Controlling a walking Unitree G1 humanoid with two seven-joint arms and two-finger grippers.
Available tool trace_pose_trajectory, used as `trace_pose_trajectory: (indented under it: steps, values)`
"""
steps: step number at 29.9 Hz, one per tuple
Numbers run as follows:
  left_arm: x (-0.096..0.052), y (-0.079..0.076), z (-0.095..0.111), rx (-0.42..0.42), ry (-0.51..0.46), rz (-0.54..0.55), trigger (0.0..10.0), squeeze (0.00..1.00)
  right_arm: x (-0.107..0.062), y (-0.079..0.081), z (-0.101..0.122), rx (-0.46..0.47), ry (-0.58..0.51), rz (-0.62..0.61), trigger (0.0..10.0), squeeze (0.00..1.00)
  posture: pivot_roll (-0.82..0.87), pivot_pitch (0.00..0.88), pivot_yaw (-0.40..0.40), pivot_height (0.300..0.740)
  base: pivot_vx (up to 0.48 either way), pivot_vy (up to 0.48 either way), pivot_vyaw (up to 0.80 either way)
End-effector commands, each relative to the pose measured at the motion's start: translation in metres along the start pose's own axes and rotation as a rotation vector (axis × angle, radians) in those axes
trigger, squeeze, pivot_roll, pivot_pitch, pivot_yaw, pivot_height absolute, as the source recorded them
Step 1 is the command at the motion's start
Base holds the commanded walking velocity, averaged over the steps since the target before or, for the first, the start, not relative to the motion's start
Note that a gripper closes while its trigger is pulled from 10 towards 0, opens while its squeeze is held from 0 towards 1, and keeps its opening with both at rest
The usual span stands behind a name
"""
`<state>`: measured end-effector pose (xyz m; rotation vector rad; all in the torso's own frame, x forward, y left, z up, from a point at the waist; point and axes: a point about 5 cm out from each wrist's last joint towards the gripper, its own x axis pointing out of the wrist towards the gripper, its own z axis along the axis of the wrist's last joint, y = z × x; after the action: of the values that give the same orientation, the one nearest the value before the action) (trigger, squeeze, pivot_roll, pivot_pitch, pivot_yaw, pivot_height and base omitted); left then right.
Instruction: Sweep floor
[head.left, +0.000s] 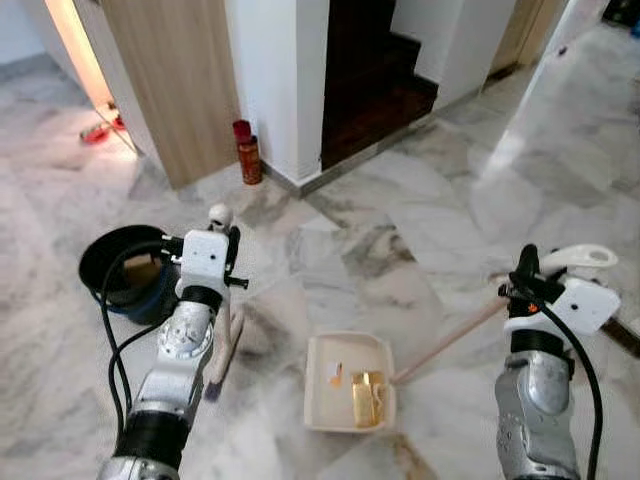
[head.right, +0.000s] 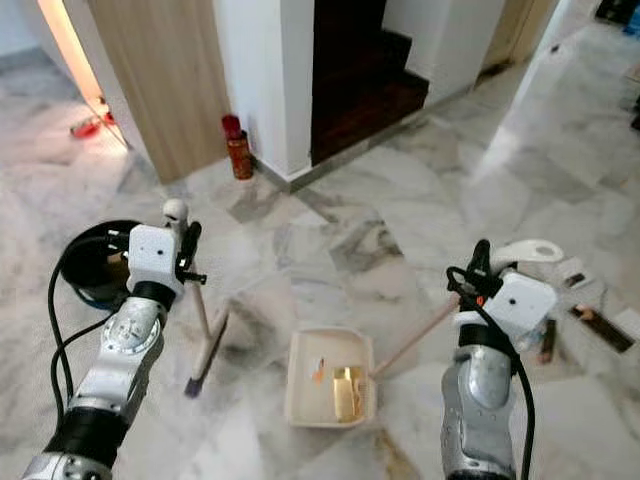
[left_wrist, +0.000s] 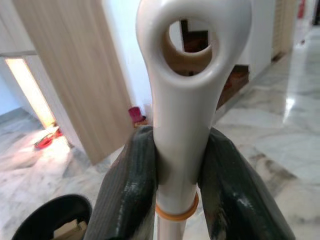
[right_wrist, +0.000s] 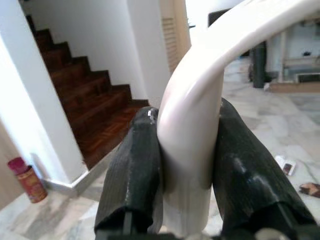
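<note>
1. Left wrist view: the left end effector (left_wrist: 175, 190) clamps the broom (head.right: 205, 335) at its handle top.
2. The right end effector (right_wrist: 182, 165) grips the dustpan (head.left: 348, 385) handle's white end.
3. The broom's bristles rest on the marble floor (head.left: 400, 220) just beside the dustpan, between it and the black bin (head.left: 125, 272).

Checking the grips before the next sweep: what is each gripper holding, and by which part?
The left gripper clamps the broom just below its handle's looped end; the right gripper clamps the dustpan at its handle's curved white top.
</note>
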<state>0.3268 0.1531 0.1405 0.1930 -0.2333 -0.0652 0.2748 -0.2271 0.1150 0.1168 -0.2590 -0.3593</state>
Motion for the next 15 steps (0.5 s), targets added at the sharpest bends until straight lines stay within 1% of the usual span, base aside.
trace_pose_trajectory:
  steps: [1,6,8,11,15]
  values:
    - [0.0035,0.0019,0.0109,0.013,-0.047,0.002,10.0,0.00,0.0051,0.0018,0.0117,0.003,-0.058,0.008,10.0,0.00,0.12,0.072,-0.024,0.740,0.000,0.315,0.00]
    - [0.0035,0.0037,0.0113,0.015,-0.048,0.006,10.0,0.00,0.0053,0.0037,0.0114,-0.024,-0.055,0.022,10.0,0.00,0.12,0.076,-0.025,0.740,0.000,0.315,0.00]
    - [0.0034,0.0037,0.0113,0.015,-0.048,0.006,10.0,0.00,0.0052,0.0044,0.0116,-0.024,-0.057,0.027,10.0,0.00,0.12,0.076,-0.025,0.740,0.000,0.315,0.48]
    - [0.0037,0.0038,0.0112,0.017,-0.047,0.005,10.0,0.00,0.0053,0.0046,0.0117,-0.018,-0.059,0.022,10.0,0.00,0.12,0.077,-0.023,0.740,0.000,0.315,0.76]
    - [0.0035,0.0040,0.0114,0.015,-0.048,0.004,10.0,0.00,0.0049,0.0046,0.0113,-0.011,-0.057,0.018,10.0,0.00,0.12,0.077,-0.023,0.740,0.000,0.314,0.00]
